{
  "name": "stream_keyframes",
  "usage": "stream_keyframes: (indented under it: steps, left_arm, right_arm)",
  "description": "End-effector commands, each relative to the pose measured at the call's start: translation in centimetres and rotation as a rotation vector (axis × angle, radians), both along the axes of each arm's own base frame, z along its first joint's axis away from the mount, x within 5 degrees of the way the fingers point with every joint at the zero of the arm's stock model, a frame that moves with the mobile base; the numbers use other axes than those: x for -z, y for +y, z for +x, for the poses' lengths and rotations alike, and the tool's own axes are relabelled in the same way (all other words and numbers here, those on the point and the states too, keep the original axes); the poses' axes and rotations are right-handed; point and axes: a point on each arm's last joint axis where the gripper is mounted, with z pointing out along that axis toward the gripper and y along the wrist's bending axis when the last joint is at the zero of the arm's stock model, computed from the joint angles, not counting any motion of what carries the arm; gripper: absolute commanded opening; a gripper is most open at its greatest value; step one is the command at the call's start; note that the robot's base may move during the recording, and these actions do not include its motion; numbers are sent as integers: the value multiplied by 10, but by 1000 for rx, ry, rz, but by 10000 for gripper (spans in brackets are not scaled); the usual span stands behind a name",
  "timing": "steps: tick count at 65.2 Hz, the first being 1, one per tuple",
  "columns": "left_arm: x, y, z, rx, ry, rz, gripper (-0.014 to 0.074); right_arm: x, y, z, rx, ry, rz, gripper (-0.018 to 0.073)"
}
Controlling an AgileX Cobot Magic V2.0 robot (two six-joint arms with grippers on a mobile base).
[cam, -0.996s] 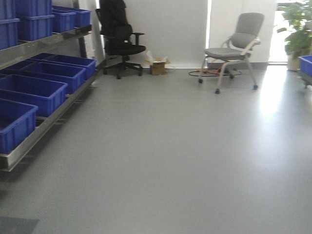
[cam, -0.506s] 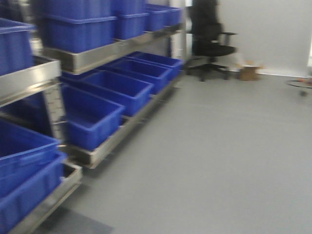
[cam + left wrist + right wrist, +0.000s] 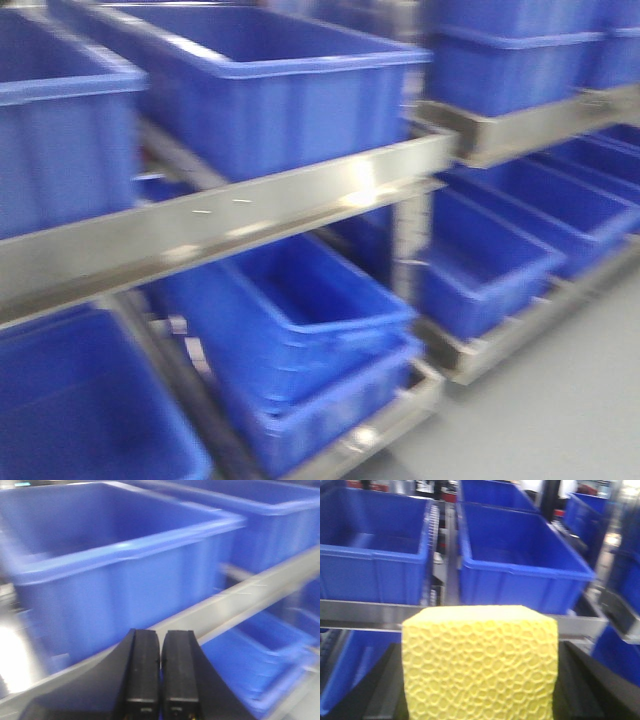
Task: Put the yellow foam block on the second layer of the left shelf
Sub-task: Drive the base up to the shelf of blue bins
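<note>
Both were closed: the left end effector (image 3: pixel 160 700) empty, the right end effector (image 3: pixel 480 695) clamping the yellow foam block (image 3: pixel 480 650), which risked snagging the shelf's front rail (image 3: pixel 362 615).

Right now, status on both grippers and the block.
Left gripper shut, empty. Right gripper shut on yellow foam block. Blue bins on steel shelf ahead, nothing between.

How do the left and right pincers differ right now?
Left pincer is shut and empty, fingers pressed together; right pincer is spread wide, shut on the yellow foam block. Left pincer's fingers show plainly; right pincer's are mostly hidden behind the block. Both face blue bins on the metal shelf.
</note>
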Motion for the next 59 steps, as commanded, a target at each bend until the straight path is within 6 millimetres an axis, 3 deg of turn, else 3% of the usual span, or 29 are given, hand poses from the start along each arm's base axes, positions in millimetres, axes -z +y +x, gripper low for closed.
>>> stream_keyframes:
  steps: [1, 59]
  left_arm:
    - [0, -2, 0, 26, -71, -7, 137]
    - [0, -2, 0, 26, -71, -7, 137]
  right_arm:
    - [-17, 1, -2, -17, -102, 42, 309]
    - [-17, 1, -2, -17, -102, 42, 309]
